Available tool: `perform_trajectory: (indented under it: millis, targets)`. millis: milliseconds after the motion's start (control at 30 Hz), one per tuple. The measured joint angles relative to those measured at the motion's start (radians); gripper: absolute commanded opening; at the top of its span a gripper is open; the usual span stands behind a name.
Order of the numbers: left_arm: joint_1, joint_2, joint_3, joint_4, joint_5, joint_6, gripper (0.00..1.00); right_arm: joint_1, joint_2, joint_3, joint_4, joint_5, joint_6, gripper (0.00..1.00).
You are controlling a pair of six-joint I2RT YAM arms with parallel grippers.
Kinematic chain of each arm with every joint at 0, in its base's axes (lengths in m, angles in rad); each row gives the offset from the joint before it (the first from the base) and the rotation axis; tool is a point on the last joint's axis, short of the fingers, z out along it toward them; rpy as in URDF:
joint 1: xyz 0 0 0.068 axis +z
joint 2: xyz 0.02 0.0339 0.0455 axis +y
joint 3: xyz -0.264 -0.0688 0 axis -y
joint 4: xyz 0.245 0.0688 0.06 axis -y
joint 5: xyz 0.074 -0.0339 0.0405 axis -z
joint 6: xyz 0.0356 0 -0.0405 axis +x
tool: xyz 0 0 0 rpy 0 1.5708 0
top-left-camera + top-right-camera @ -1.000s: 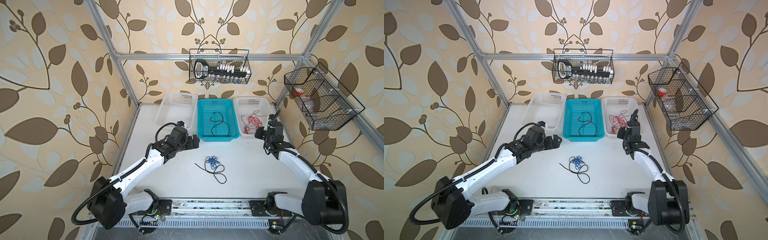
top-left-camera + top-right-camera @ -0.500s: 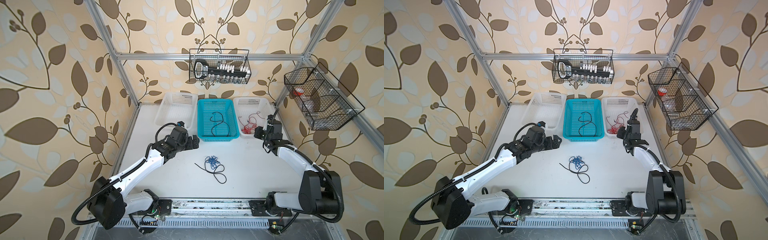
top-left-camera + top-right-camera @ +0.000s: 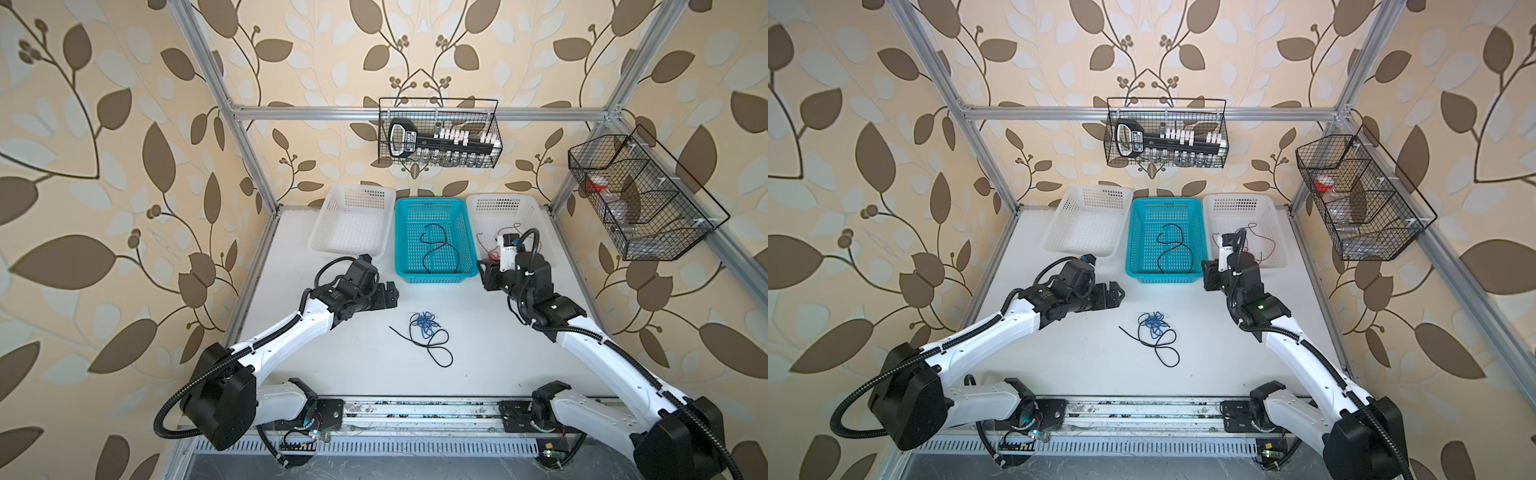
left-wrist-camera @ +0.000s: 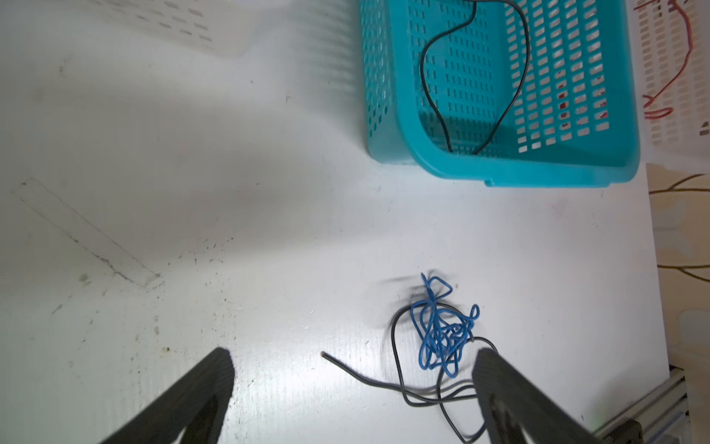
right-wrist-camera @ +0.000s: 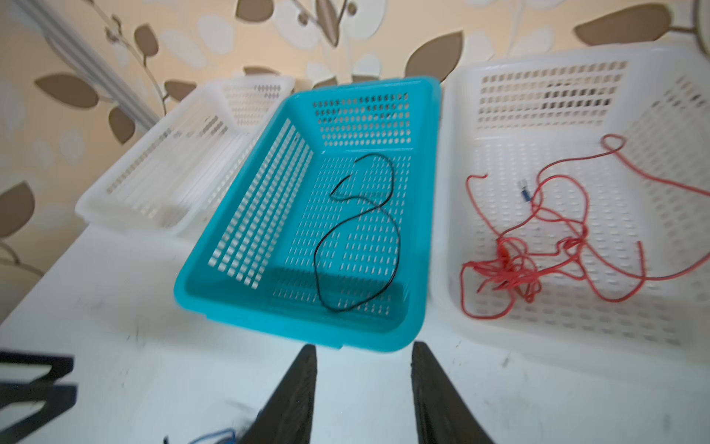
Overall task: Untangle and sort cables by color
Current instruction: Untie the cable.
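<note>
On the white table lies a tangle of blue cable [image 3: 423, 323] [image 3: 1153, 323] [image 4: 442, 334] looped through a black cable [image 3: 436, 353] [image 4: 399, 388]. My left gripper [image 3: 390, 294] [image 4: 351, 355] is open and hovers just left of this tangle, holding nothing. Another black cable [image 3: 436, 249] [image 5: 357, 230] rests in the teal basket [image 3: 434, 277] [image 5: 246, 215]. Red cables [image 5: 538, 238] [image 3: 1262, 243] lie in the right white basket [image 3: 503, 198] [image 5: 538, 73]. My right gripper [image 3: 486, 274] [image 5: 364, 348] is open and empty, high in front of the gap between these two baskets.
An empty white basket [image 3: 328, 232] stands left of the teal one. A black wire basket [image 3: 438, 133] hangs on the back rail and another [image 3: 640, 195] on the right frame. Aluminium posts [image 3: 249, 158] border the table, and the arm bases sit on the front rail [image 3: 415, 409].
My right gripper has opened and drawn back out of the right white basket toward the table's front; the red cables lie spread in that basket. The left arm has hardly moved.
</note>
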Motion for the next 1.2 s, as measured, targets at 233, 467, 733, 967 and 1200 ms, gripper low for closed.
perform_trajectory:
  millis: [233, 467, 733, 967, 1200]
  targets:
    - [-0.023, 0.005, -0.056, 0.022, 0.058, -0.030, 0.91, 0.210, -0.019, -0.062, -0.083, 0.029, -0.004, 0.42]
    - [-0.136, 0.057, -0.059, 0.067, 0.057, -0.063, 0.84, 0.274, -0.006, -0.130, -0.087, 0.045, 0.038, 0.42]
    - [-0.172, 0.175, -0.039, 0.089, 0.050, -0.094, 0.71, 0.274, -0.072, -0.167, -0.085, 0.083, 0.061, 0.42]
    - [-0.179, 0.273, 0.031, 0.117, 0.052, -0.100, 0.50, 0.274, -0.104, -0.190, -0.079, 0.100, 0.062, 0.42]
    - [-0.179, 0.313, 0.066, 0.120, 0.052, -0.096, 0.46, 0.274, -0.104, -0.200, -0.078, 0.100, 0.062, 0.42]
